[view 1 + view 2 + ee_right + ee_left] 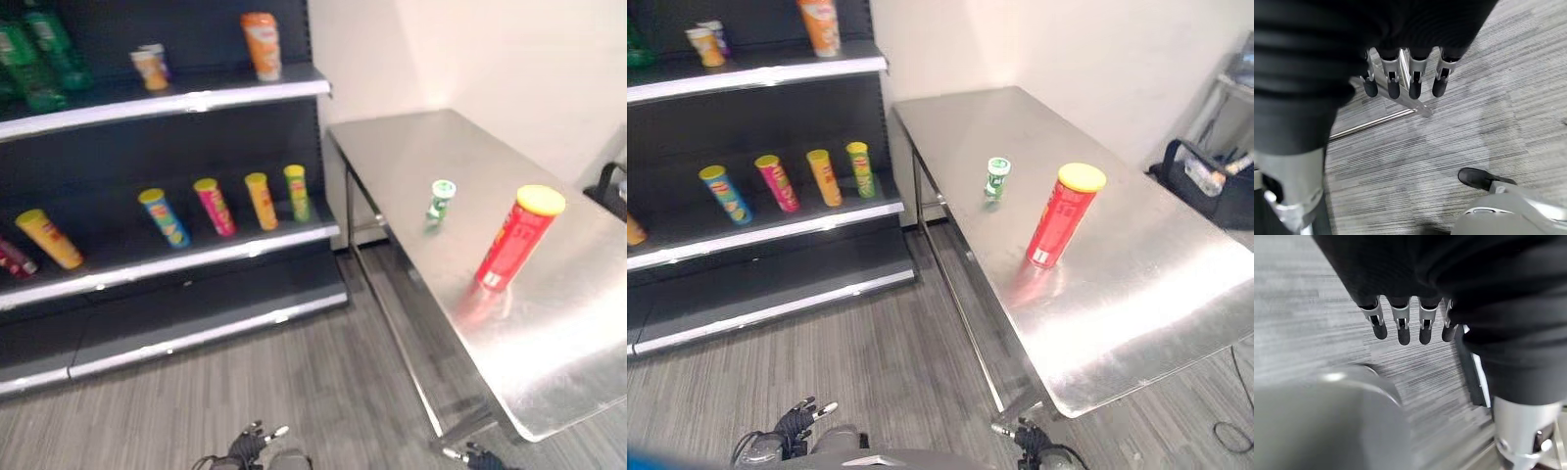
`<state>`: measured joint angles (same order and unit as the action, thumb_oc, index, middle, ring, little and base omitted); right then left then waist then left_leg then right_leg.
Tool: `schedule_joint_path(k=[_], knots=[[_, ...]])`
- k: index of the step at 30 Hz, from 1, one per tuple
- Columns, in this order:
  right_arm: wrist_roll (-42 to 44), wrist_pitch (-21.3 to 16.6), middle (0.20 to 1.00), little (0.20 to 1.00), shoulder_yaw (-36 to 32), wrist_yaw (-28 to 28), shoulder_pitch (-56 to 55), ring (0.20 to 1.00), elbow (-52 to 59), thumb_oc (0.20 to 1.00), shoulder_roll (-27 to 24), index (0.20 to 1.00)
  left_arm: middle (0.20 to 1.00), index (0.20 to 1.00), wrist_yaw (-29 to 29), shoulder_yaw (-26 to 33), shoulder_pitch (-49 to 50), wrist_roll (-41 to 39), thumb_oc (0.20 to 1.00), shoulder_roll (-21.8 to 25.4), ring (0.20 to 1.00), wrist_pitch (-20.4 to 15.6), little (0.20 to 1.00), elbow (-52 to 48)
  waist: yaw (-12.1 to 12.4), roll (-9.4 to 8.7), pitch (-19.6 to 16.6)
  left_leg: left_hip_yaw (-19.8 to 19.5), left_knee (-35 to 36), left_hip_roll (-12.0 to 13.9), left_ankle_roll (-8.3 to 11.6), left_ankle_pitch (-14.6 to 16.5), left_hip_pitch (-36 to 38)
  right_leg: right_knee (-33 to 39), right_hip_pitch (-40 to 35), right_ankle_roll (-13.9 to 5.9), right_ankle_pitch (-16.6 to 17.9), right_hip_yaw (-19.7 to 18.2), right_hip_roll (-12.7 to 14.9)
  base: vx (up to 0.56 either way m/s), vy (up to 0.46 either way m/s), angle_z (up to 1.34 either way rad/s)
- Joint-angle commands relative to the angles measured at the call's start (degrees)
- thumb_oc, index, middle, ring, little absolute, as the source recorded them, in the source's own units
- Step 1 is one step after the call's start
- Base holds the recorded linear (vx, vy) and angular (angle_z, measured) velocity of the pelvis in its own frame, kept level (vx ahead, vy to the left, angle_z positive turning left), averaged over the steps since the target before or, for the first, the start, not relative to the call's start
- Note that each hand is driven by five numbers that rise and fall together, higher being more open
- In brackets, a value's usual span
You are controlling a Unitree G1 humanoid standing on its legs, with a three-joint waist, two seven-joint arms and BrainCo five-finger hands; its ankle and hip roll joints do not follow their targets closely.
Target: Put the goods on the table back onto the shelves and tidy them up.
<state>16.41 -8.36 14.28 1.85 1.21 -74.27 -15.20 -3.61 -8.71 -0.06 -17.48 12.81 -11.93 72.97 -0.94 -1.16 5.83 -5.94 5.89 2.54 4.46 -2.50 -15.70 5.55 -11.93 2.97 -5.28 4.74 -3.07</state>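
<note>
Nearest us, our left hand (803, 419) and right hand (1027, 436) hang low over the floor, fingers straight and relaxed, holding nothing. On the steel table (1136, 294) a red can (1062, 217) stands upright near a small green cup (996, 179). Beyond, the shelves (196, 257) hold several cans (227, 204) in a row.

Table (549, 323): 1 tall red can with a yellow lid (519, 238) and 1 small green can (441, 199). Middle shelf (176, 257): 5 slim cans in plain sight, yellow (48, 238), blue (164, 217), pink (215, 206), orange (261, 201) and green (297, 192). Upper shelf (167, 101): 1 large orange can (262, 45), 2 small cups (150, 68), green bottles (44, 54) of unclear number.
</note>
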Motion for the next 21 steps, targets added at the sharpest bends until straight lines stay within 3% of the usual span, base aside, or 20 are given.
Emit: schedule_joint_path(k=[1,3,11,14,15,16,19,21], knots=[[0.36,-1.47,1.0,1.0,-1.05,-0.33,-3.31,1.0,1.05,1.0,-0.16,1.0,1.0,1.0,0.43,-1.29,-1.93,-0.96,1.0,0.83,1.0,-1.71,1.0,1.88,0.62,-0.76,-0.25,1.29,-2.01,-0.38,-0.57,-3.29,8.26,-0.55,4.42,-5.13,3.27,-5.06,1.77,0.23,0.15,-1.02],[-0.11,-1.36,1.0,1.0,-2.01,-0.31,-4.58,1.0,-0.05,1.0,0.18,1.0,1.0,1.0,0.62,-1.11,-1.24,-1.01,1.0,0.73,1.0,-1.98,1.0,1.72,0.21,0.0,-1.21,1.76,-0.89,0.09,-0.14,-4.69,10.15,-0.55,4.13,-5.96,2.92,-6.61,2.53,0.2,0.203,-1.23],[-2.55,-0.16,1.0,1.0,-3.12,-0.24,-4.79,1.0,-3.31,1.0,0.55,1.0,1.0,1.0,0.75,-1.29,-0.99,-0.91,1.0,0.83,1.0,-2.78,1.0,0.49,0.52,0.03,-3.6,7.21,-0.89,-1.68,-2.32,-0.67,14.38,-0.57,4.49,-8.48,4.12,-8.99,6.76,0.1,0.158,-0.62],[-4.08,0.35,1.0,1.0,-3.27,-0.01,-4.51,1.0,-4.15,1.0,0.78,1.0,1.0,1.0,0.72,-1.43,-0.98,-0.39,1.0,0.88,1.0,-2.95,1.0,0.13,0.82,0.15,-4.11,10.44,-0.89,-2.21,-3.02,1.15,15.67,-1.93,6.15,-10.23,5.23,-6.8,8.93,0.04,0.135,-0.44],[-4.08,0.35,1.0,1.0,-3.27,-0.01,-4.51,1.0,-4.14,1.0,0.78,1.0,1.0,1.0,0.72,-1.43,-0.98,-0.39,1.0,0.88,1.0,-2.96,1.0,0.13,0.84,0.15,-4.09,10.46,-0.89,-2.22,-3.02,1.16,15.7,-1.93,6.13,-10.24,5.23,-6.82,8.93,-0.02,0.076,-0.51],[-4.38,0.62,1.0,1.0,-3.15,0.07,-4.49,1.0,-4.19,1.0,0.84,1.0,1.0,1.0,0.75,-1.4,-1.09,-0.35,1.0,0.98,1.0,-2.82,1.0,-0.17,0.98,0.14,-4.15,11.57,-0.89,-2.22,-3.1,1.78,16.08,-2.5,7.16,-10.79,5.9,-4.04,9.75,-0.03,0.056,-0.56],[-4.38,0.72,1.0,1.0,-3.36,0.29,-4.58,1.0,-4.08,1.0,0.76,1.0,1.0,1.0,0.66,-1.19,-1.27,0.0,1.0,1.28,1.0,-2.75,1.0,0.2,0.84,-0.19,-4.05,13.08,-0.89,-1.93,-3.08,2.29,16.4,-2.96,8.36,-11.3,7.13,-0.61,10.55,-0.02,0.044,-0.26],[-3.58,0.65,1.0,1.0,-4.29,0.41,-5.14,1.0,-3.98,1.0,0.53,1.0,1.0,1.0,0.54,-0.84,-1.41,-0.08,1.0,1.54,1.0,-2.69,1.0,0.37,0.34,-0.46,-4.01,13.85,-0.89,-1.75,-3.07,2.58,16.76,-2.59,8.59,-11.51,7.73,-0.15,10.65,0.0,0.012,-0.2]])
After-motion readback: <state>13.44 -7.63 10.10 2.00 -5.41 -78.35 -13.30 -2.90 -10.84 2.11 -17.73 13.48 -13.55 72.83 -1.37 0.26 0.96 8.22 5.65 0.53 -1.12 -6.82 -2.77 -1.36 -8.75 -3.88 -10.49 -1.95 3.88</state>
